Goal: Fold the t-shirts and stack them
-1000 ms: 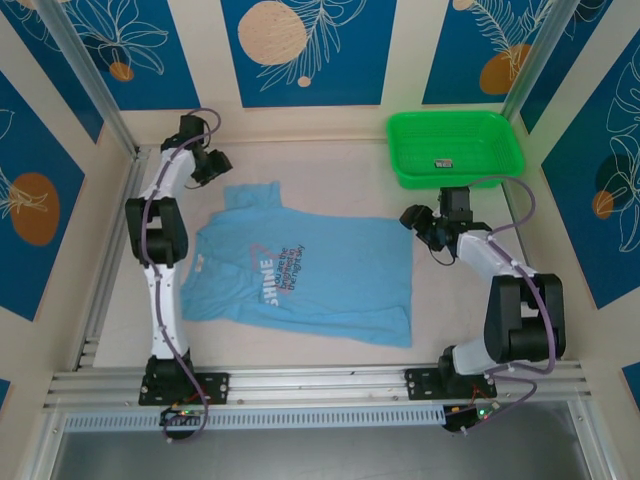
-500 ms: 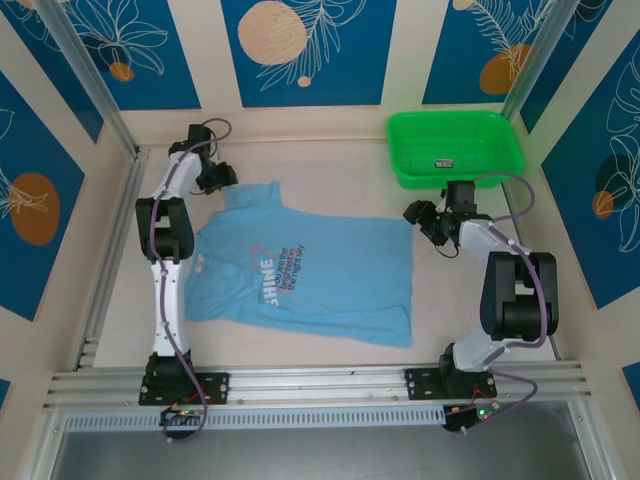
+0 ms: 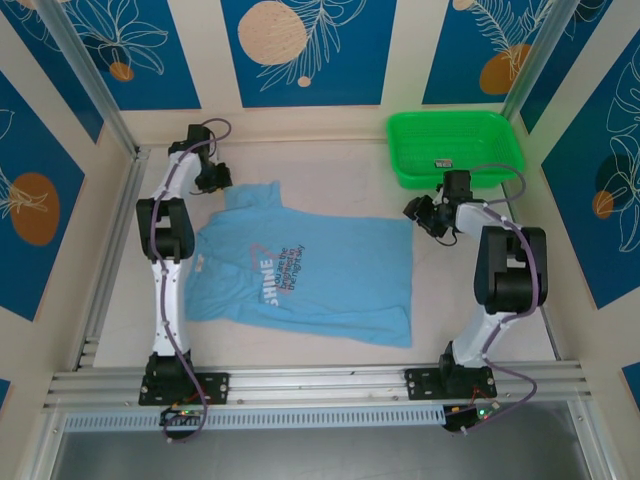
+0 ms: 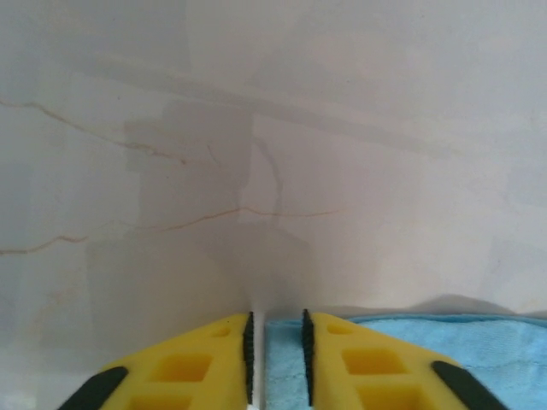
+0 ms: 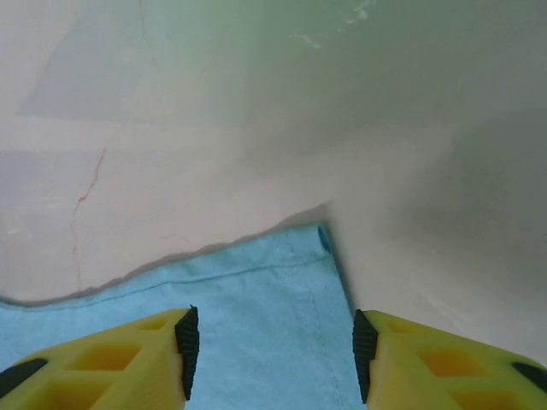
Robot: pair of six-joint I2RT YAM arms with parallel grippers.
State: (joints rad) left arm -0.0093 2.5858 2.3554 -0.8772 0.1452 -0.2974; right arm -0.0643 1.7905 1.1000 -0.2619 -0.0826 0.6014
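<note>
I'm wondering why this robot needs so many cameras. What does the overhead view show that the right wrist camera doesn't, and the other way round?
Overhead: the whole t-shirt lying flat with its chest lettering, and the green basket at the far right. Right wrist: close up, the shirt's stitched corner just ahead of the open right gripper. Both: the blue shirt on the pale table.
</note>
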